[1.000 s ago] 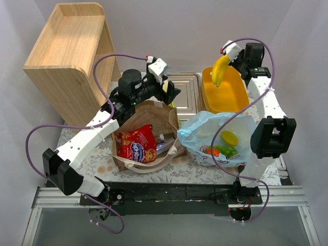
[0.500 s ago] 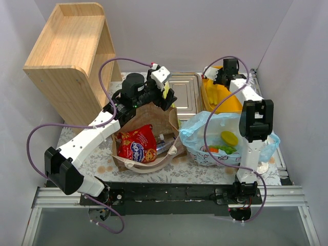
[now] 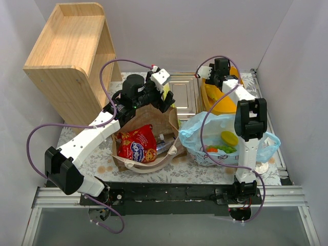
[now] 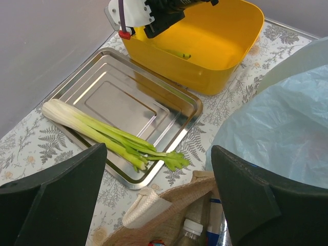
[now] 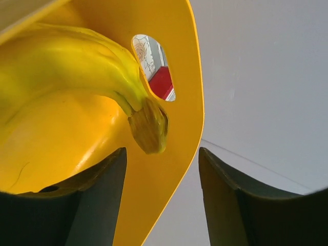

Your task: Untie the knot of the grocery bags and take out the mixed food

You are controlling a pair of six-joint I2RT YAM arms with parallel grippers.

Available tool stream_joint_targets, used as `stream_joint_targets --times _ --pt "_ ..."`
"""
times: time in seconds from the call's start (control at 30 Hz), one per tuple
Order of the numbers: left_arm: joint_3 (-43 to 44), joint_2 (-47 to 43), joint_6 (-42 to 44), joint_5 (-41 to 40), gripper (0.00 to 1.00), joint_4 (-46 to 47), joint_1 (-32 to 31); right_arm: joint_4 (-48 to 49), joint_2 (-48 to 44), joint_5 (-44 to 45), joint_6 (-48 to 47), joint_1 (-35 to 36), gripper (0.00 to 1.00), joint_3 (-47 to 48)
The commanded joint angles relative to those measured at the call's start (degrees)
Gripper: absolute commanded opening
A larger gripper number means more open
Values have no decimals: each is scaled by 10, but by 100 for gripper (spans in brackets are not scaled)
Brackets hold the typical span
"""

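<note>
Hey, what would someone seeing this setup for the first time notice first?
Likely the bright yellow tub at the back right, with a banana inside it. Then the pale-green celery lying diagonally across the steel tray beside the tub, and the red crisp packet in the brown paper bag near the front.

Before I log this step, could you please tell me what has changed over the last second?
The right claw carried the banana from above the tub down into it, swinging left; it is now opening to let go. The left claw, open, barely moved over the paper bag's far edge. The celery, tray and blue bag did not move.
</note>
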Motion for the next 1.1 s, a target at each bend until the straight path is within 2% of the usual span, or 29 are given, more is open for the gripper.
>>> stream_joint_targets --times 0.0,0.1,0.2,0.23,0.33,0.4,0.47,0.53,0.6,0.7,0.8,0.87,0.93,1.07 --pt "3 -14 1 7 83 4 3 14 -73 24 43 -4 65 -9" --pt "12 -10 -7 9 83 6 3 3 -122 21 77 -6 66 2" --pt "28 -6 -10 20 83 6 3 -35 -175 11 152 -5 66 41" --pt "34 -4 -11 21 83 6 3 -47 -189 -3 201 -4 67 50" --pt "55 4 -12 47 83 8 3 -103 -257 -54 268 -4 68 57" --pt "73 8 -16 83 84 6 3 -142 -321 -86 327 -4 68 29" --pt "109 19 -19 113 85 -9 2 -168 -400 -157 357 -3 69 -10" --pt "132 30 -27 160 86 -19 -2 -186 -461 -229 371 -1 69 -94" --pt "167 49 -32 192 86 -32 -11 -206 -555 -306 351 0 70 -155" --pt "220 75 -34 230 87 -60 -43 -255 -670 -365 322 2 70 -238" --pt "244 85 -16 259 89 -89 -88 -327 -743 -376 314 1 69 -261" --pt "236 83 9 251 89 -103 -114 -394 -772 -377 292 1 66 -266" --pt "206 79 30 240 91 -102 -149 -420 -787 -371 279 2 62 -267" --pt "174 107 52 166 91 -90 -181 -491 -835 -393 209 2 53 -275"
